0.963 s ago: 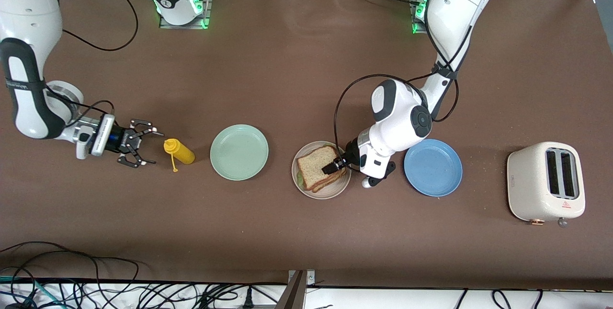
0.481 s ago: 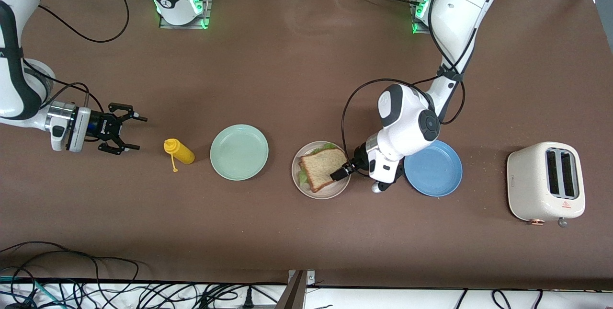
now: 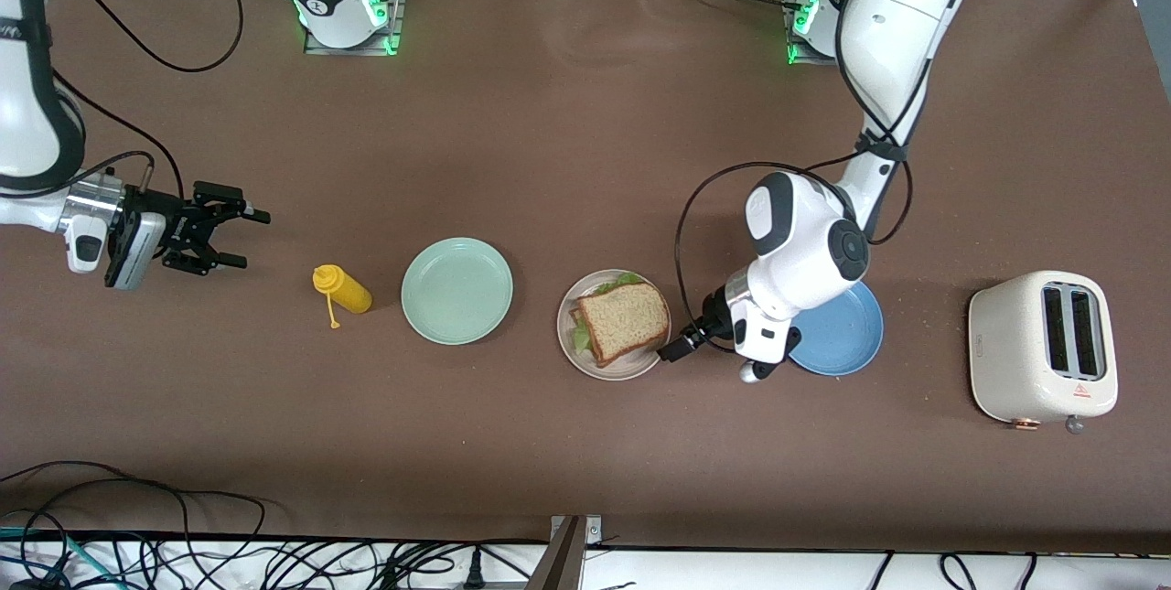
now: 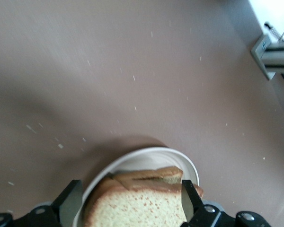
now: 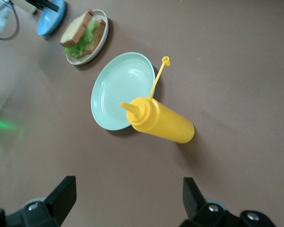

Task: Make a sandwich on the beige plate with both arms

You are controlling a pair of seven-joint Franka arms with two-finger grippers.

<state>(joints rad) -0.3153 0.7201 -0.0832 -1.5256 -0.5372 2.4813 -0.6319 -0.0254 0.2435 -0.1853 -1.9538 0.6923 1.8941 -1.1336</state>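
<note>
Sandwich (image 3: 623,322) is sitting assembled on the beige plate (image 3: 611,369), lettuce peeking out. We are seeing the left gripper (image 3: 679,351) at the plate's four o'clock rim, fingers spread and holding nothing. At nine o'clock, past the mint plate (image 3: 456,290) and mustard bottle (image 3: 343,290), the right gripper (image 3: 229,238) is drawing back, also released.

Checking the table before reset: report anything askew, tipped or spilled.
The yellow squeeze bottle stands upright beside the mint green plate, cap off its nozzle and dangling by its strap. The sandwich sits skewed on the beige plate, lettuce poking out.
</note>
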